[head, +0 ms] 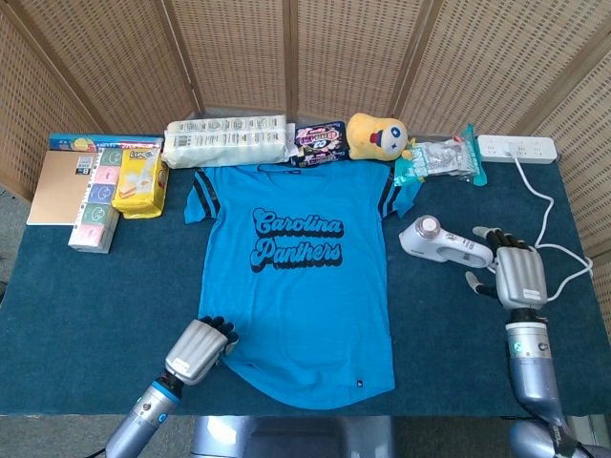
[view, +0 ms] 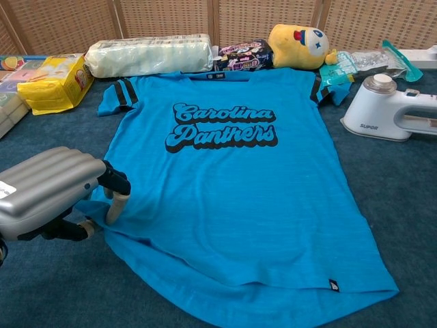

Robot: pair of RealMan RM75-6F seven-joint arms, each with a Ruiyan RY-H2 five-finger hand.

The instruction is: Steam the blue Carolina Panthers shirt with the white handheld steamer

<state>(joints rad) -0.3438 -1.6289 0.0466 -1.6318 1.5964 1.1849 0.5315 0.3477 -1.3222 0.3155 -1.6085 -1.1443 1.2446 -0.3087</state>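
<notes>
I am in the reach-for-the-tool step. My right robot hand point(head: 516, 272), fingers spread and holding nothing, sits at the right of the frame just beside the handle of the white steamer point(head: 444, 242); next I must close around that smooth plastic handle. My left robot hand point(view: 51, 193) pinches the lower left hem of the blue shirt point(head: 297, 286), which lies flat mid-frame, a soft knit, on the dark felt-like surface point(head: 95, 296).
</notes>
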